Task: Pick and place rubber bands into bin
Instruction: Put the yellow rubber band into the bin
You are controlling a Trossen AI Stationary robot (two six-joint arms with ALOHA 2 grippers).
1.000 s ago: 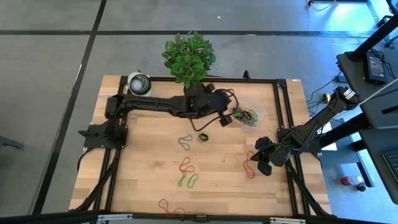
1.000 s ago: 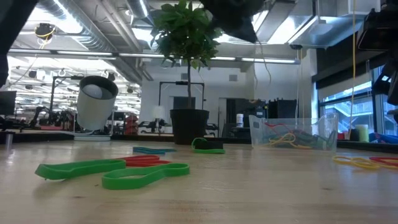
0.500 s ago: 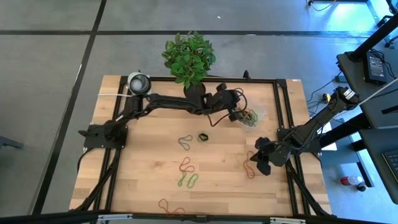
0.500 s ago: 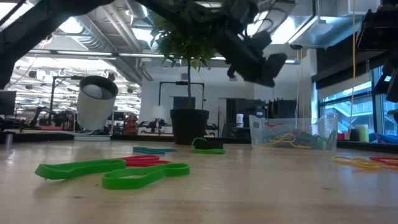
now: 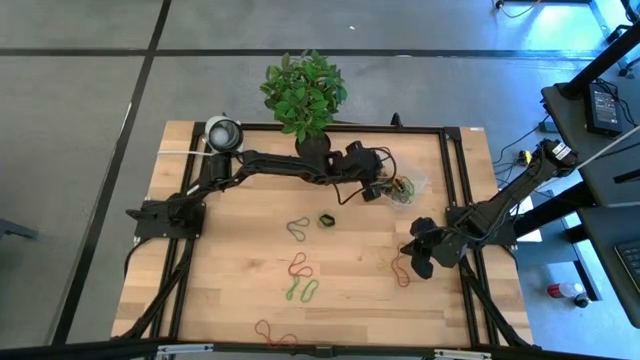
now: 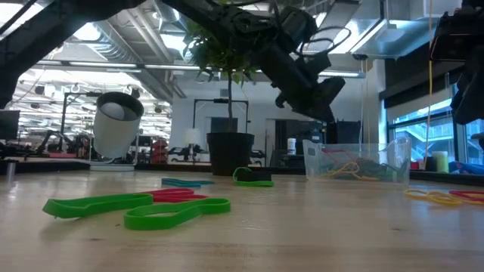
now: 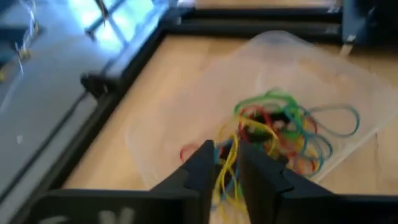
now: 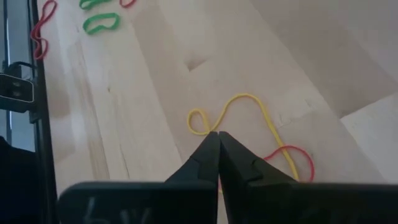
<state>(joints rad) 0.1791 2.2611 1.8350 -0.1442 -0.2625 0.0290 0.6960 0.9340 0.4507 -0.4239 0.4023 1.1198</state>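
Note:
The clear bin (image 5: 408, 186) stands at the table's far right and holds a tangle of coloured rubber bands (image 7: 283, 124). My left gripper (image 7: 227, 160) hangs just above the bin's near-left part (image 6: 321, 102), with its fingers slightly apart. A yellow band (image 7: 227, 163) runs down through the gap between them. Loose rubber bands lie flat on the table: grey-blue (image 5: 298, 228), green-black (image 5: 326, 220), red (image 5: 300, 264), green (image 5: 303, 291) and red (image 5: 275, 333). My right gripper (image 5: 418, 258) is shut and hovers over a yellow band (image 8: 239, 115) and a red band (image 8: 298, 163). My left gripper has the yellow band (image 7: 225, 177) between its two fingers, which slant down over the bin. The strand hangs from the gap toward the pile in the bin. I cannot tell whether either finger touches it.
A black pot with a leafy plant (image 5: 305, 95) stands at the far edge, left of the bin. A round white-and-grey object (image 5: 223, 132) sits at the far left corner. Black frame rails (image 5: 455, 170) run along the table's sides.
My left gripper has come down and moved toward the table's right edge. It went from high above the bin to a place just over it. My right gripper has stayed where it was.

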